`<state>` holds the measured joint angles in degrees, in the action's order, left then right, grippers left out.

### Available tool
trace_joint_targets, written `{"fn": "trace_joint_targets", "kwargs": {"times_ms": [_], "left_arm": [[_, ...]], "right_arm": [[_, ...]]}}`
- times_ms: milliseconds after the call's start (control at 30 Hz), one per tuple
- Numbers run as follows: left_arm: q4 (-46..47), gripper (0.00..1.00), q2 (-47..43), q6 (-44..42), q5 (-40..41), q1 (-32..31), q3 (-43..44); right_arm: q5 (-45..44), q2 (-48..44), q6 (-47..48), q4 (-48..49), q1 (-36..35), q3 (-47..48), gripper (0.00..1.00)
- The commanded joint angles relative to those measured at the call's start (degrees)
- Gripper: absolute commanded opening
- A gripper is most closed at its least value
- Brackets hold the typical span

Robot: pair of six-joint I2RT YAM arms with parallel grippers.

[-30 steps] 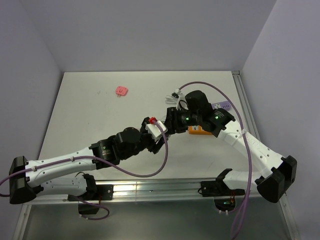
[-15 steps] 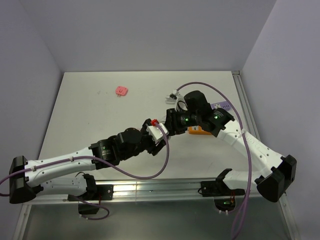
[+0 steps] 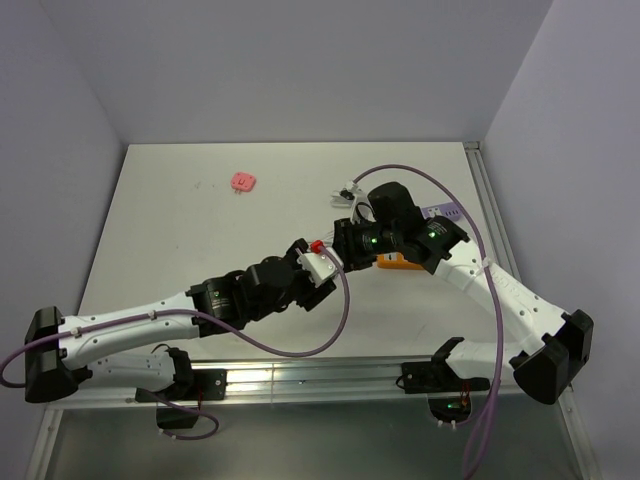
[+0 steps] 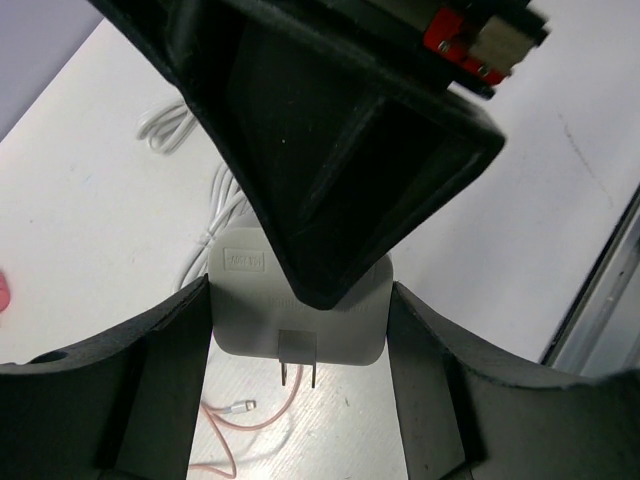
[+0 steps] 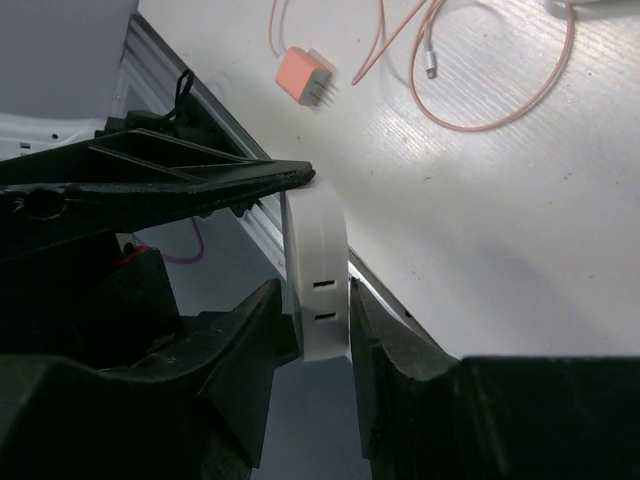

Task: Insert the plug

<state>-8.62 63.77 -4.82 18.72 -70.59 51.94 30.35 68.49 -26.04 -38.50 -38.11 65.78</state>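
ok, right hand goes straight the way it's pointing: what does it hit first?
The white charger, held in the left hand: it sits between the right hand's fingers, slots facing the wrist camera. Depth is unclear; they may be touching.

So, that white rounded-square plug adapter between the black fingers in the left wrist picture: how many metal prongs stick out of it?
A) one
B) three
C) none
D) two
D: the left wrist view shows the white rounded-square plug adapter with two short metal prongs side by side at its lower edge.
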Motion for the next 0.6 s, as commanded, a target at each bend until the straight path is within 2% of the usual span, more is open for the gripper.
{"fn": "trace_joint_targets", "kwargs": {"times_ms": [0, 33, 67, 167, 233, 467, 533, 567], "left_arm": [[0.2, 0.00, 0.6, 1.0, 3.2, -0.7, 2.9], [0.4, 0.00, 0.8, 1.1, 3.6, -0.9, 2.9], [0.5, 0.00, 0.8, 1.2, 4.0, -1.1, 2.9], [1.4, 0.00, 0.1, 1.1, 4.0, -1.7, 2.5], [1.9, 0.00, -0.7, 1.1, 4.0, -1.9, 2.0], [2.6, 0.00, -1.8, 0.8, 4.9, -2.0, 1.6], [2.3, 0.00, -1.4, 1.0, 4.7, -2.0, 1.9], [2.0, 0.00, -1.3, 1.1, 4.7, -2.0, 2.1]], "right_arm": [[-0.9, -1.5, 0.2, 0.8, 0.1, 1.3, 0.40], [-0.8, -1.4, 0.1, 1.0, 0.1, 1.3, 0.38], [-1.1, -1.4, 0.2, 1.1, 0.1, 1.3, 0.26], [-1.3, -1.3, 0.6, 1.4, 0.1, 1.3, 0.09], [-1.0, -0.7, 0.7, 1.3, 0.1, 1.5, 0.09], [-0.4, 0.2, 0.7, 2.0, 0.1, 0.8, 0.35], [-0.6, 0.6, 1.2, 1.7, 0.1, 0.9, 0.35], [-0.5, 0.5, 1.2, 2.0, 0.1, 0.8, 0.28]]}}
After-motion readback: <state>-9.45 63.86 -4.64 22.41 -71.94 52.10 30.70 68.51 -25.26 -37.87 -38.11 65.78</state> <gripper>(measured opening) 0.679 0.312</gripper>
